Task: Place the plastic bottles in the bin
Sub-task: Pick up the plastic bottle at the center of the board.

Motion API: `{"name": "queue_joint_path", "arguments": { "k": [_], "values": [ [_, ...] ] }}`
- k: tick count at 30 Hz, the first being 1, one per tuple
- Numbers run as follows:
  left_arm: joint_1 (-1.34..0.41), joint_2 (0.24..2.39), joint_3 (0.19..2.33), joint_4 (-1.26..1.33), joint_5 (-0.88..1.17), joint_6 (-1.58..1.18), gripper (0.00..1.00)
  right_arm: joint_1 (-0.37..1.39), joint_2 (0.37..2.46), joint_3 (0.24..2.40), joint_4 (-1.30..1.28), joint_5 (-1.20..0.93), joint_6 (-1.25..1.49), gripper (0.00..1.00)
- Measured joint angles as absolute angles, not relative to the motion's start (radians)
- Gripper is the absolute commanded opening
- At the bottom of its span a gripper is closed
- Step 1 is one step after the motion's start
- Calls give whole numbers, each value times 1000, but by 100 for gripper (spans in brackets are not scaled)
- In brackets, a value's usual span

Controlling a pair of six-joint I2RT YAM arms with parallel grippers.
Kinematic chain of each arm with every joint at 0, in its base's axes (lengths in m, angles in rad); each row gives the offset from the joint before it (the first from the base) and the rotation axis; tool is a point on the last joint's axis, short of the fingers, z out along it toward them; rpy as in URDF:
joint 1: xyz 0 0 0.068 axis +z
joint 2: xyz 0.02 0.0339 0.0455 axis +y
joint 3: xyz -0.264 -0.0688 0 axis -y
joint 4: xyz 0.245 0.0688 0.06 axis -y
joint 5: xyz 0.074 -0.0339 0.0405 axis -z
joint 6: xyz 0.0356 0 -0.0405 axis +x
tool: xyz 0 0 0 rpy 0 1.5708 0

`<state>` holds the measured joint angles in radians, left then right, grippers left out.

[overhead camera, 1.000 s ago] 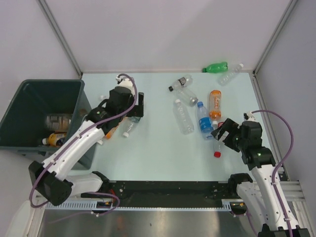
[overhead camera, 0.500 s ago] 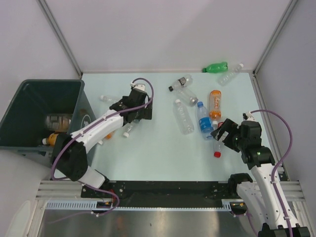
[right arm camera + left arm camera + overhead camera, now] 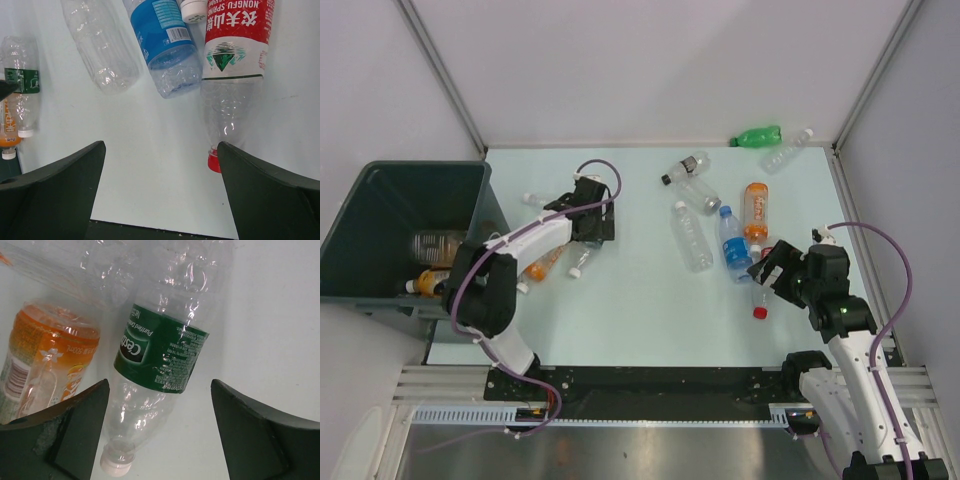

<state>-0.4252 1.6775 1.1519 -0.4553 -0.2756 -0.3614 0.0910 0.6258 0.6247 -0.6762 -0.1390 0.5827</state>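
Note:
My left gripper [image 3: 588,234] [image 3: 157,432] hangs open low over a clear crushed bottle with a green label [image 3: 161,356]. Its fingers stand on either side of the neck end, and the white cap [image 3: 116,465] lies near the left finger without touching it. An orange bottle [image 3: 46,365] [image 3: 542,265] lies beside it. The bin [image 3: 360,290] stands at the left with bottles inside [image 3: 437,245]. My right gripper [image 3: 772,268] [image 3: 160,192] is open and empty, and a red-labelled bottle [image 3: 232,65] with a red cap [image 3: 214,162] lies by its right finger.
A blue-labelled bottle [image 3: 732,243], a clear one [image 3: 691,236] and an orange one [image 3: 756,207] lie mid-right. Two more clear bottles [image 3: 686,167] lie behind them. A green bottle [image 3: 756,135] and a clear one [image 3: 787,150] sit at the back right corner. A small bottle [image 3: 533,200] lies near the bin.
The left arm has stretched out and dropped low to the table over the green-labelled bottle, and its jaws have narrowed a little. The right arm has not moved.

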Motion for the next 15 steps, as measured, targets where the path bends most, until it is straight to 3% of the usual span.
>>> {"name": "queue_joint_path", "arguments": {
  "k": [11,15],
  "values": [
    [-409,1776,1151,-428,-175,-340,84,91,636,624,-675,-137,583,100],
    [-409,1810,1153,-437,-153,-337,69,91,641,624,-676,-137,583,100]
  ]
}}
